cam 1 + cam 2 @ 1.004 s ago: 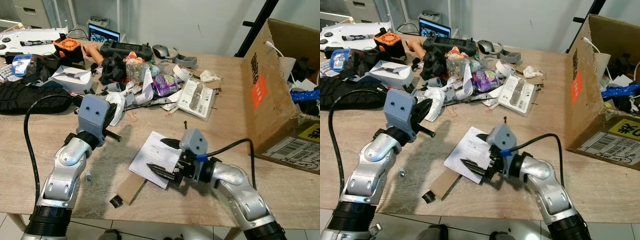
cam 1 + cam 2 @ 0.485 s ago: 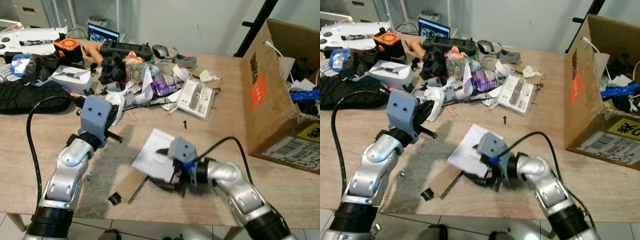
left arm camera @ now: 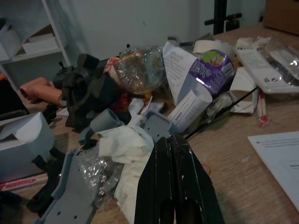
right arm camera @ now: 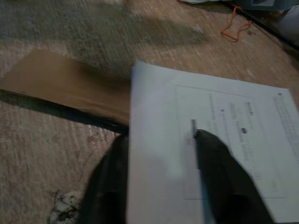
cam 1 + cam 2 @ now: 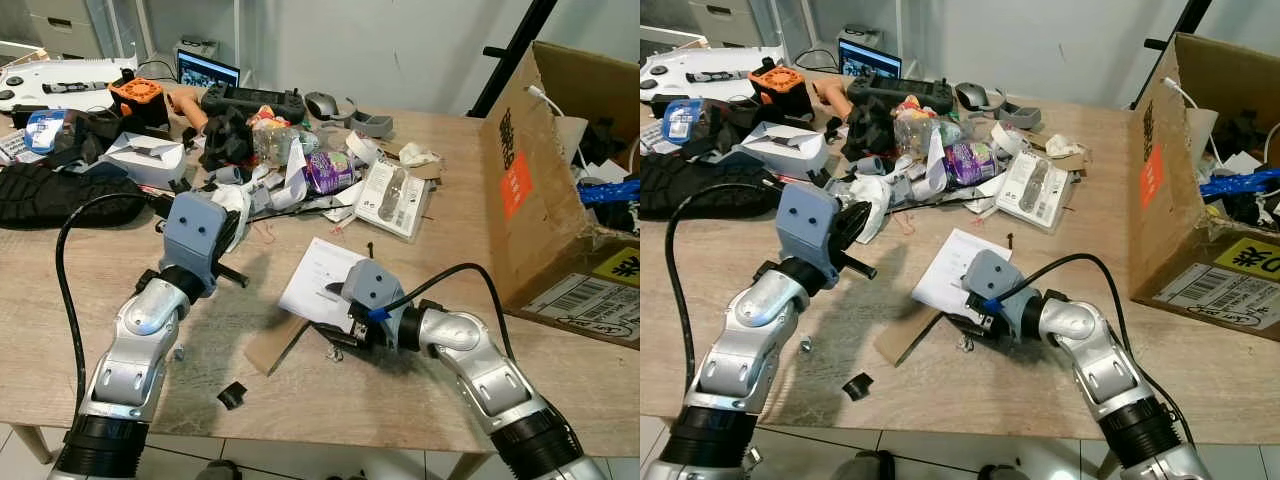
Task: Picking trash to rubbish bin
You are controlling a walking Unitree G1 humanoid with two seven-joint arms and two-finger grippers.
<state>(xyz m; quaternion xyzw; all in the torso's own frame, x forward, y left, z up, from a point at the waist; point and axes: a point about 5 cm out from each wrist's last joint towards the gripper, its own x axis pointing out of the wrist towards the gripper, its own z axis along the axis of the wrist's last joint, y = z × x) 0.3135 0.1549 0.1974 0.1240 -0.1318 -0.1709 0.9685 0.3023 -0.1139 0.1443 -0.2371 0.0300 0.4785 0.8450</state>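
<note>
Cluttered desk [image 5: 120, 250]: white paper sheet [image 5: 325, 280] near front edge w/ right gripper [image 5: 335, 330] jaws now open around its edge, sheet lifted and shifted vs a sec ago. We judge it's not grasped yet, jaws still have to close before cardboard box [image 5: 560, 190] at right edge. Left gripper [image 3: 173, 186] jaws closed, empty.

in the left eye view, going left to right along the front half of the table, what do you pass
small black scrap → brown cardboard strip → right tool on the white paper sheet → big cardboard box

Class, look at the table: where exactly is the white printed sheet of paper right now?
The white printed sheet lies near the table's middle front, between the right gripper's open jaws, overlapping a brown cardboard strip.
</note>
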